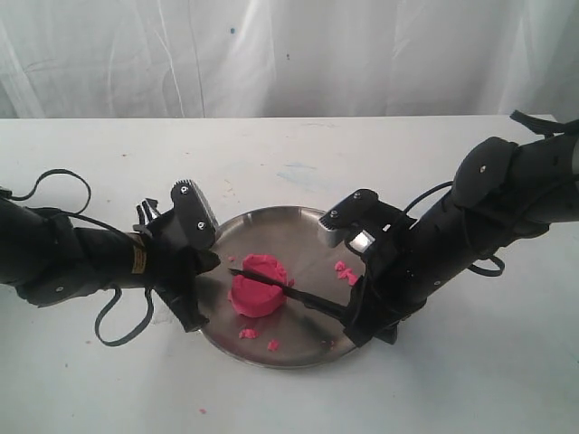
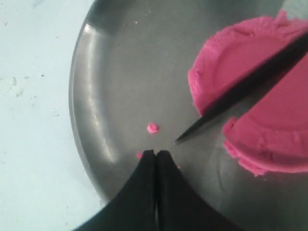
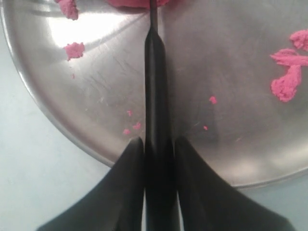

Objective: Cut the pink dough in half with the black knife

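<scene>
High exterior view; both close wrist views share the plate [image 1: 291,231]

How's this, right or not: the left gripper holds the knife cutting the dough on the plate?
Wrong arm: the right gripper holds the knife cutting the dough on the plate, as the right wrist view shows. The left gripper is shut, empty.

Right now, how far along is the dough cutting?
Done: the right jaws grip the black knife by its handle. In hand: its blade is sunk across the pink dough, which looks parted near the tip. Still to do: finish the cut into two separate halves. The left jaws are shut, empty.
</scene>
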`<action>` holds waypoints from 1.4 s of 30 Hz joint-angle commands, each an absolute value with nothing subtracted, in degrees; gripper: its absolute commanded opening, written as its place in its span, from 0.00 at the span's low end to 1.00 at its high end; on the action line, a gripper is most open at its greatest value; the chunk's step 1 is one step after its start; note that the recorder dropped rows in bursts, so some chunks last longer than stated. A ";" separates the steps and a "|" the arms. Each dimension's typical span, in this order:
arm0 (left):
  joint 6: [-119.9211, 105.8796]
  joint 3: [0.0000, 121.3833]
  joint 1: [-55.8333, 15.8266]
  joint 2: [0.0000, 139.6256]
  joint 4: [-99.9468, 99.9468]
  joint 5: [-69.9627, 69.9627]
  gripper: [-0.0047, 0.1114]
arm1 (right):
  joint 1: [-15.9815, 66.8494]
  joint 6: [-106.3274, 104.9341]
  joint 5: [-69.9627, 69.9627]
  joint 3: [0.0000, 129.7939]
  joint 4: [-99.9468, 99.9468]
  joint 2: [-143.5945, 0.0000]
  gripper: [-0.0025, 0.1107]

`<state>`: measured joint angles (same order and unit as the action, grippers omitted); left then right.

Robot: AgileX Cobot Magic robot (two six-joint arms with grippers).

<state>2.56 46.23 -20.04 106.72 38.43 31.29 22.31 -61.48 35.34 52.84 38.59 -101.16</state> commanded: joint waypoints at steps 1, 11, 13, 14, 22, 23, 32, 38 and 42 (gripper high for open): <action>7.33 45.81 -19.96 106.75 39.73 36.59 0.04 | 22.29 -61.26 35.61 52.66 38.79 -101.20 0.02; 7.36 48.20 -19.86 111.80 41.26 37.56 0.04 | 22.29 -61.26 35.72 52.66 38.79 -101.20 0.02; 7.36 48.20 -19.86 112.58 41.26 37.56 0.04 | 22.29 -61.26 35.72 52.66 38.79 -101.20 0.02; 7.36 48.20 -19.86 113.11 41.26 37.56 0.04 | 22.29 -61.26 35.55 52.66 38.79 -101.20 0.02; 7.36 48.20 -19.86 114.40 41.26 37.56 0.04 | 22.29 -61.26 35.57 52.66 38.79 -101.40 0.02; 7.36 48.20 -19.86 114.40 41.26 37.56 0.04 | 22.29 -61.26 35.57 52.66 38.79 -101.40 0.02; 7.36 48.10 -19.86 114.39 41.26 37.19 0.04 | 22.29 -61.26 35.68 52.66 38.79 -101.37 0.02; 7.36 48.10 -19.86 114.39 41.26 37.19 0.04 | 22.29 -61.26 35.87 52.66 38.79 -101.37 0.02; 4.09 48.10 -19.45 113.08 41.16 38.08 0.04 | 22.29 -61.26 35.87 52.66 38.79 -101.37 0.02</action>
<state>6.13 48.60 -19.86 113.32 40.40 40.47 22.31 -61.08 35.34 52.84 38.59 -101.34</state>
